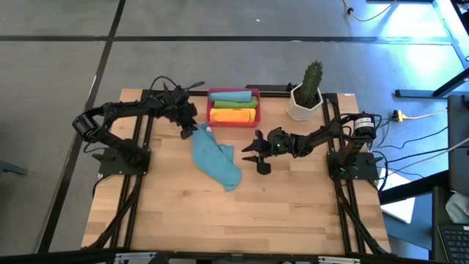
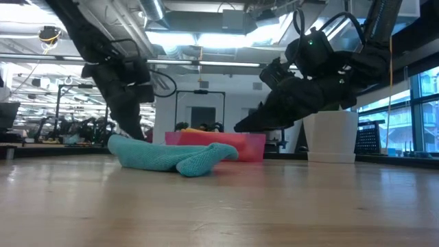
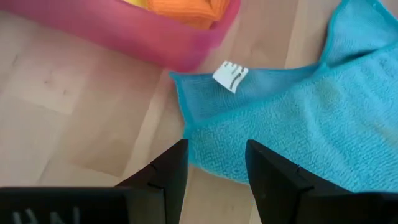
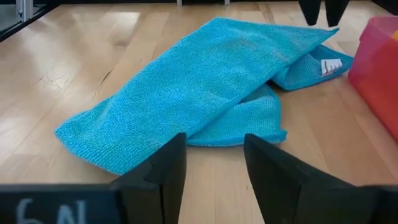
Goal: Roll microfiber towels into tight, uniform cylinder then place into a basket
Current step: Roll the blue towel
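A wooden table (image 1: 293, 205) seen from above, with two dark robot arms reaching in from either side. Near the far edge sits a red basket (image 1: 210, 110), already holding three rolled towels: a blue-green one (image 1: 229, 96), a green one (image 1: 234, 104) and an orange one (image 1: 233, 114). A white pot with a cactus (image 1: 306, 95) stands to the basket's right.

One teal towel (image 1: 216, 163) lies loose and rumpled on the table just in front of the basket, folded over itself, one corner with a white tag (image 3: 230, 76) close to the basket wall. It is not yet rolled.

The left gripper (image 1: 192, 126) hangs over the towel's far corner beside the basket, its fingers apart and holding nothing; the cloth shows between them in the wrist view. The right gripper (image 1: 256, 155) hovers just beside the towel's right edge, also with fingers apart and empty.

The step in hand appears to be taking hold of the towel to spread it. To do it well, each gripper probably needs to pinch a separate corner of a single layer, then pull apart so the cloth lies flat and square. A tight, even roll likely depends on removing the fold first. The left gripper should keep clear of the basket wall as it lowers.
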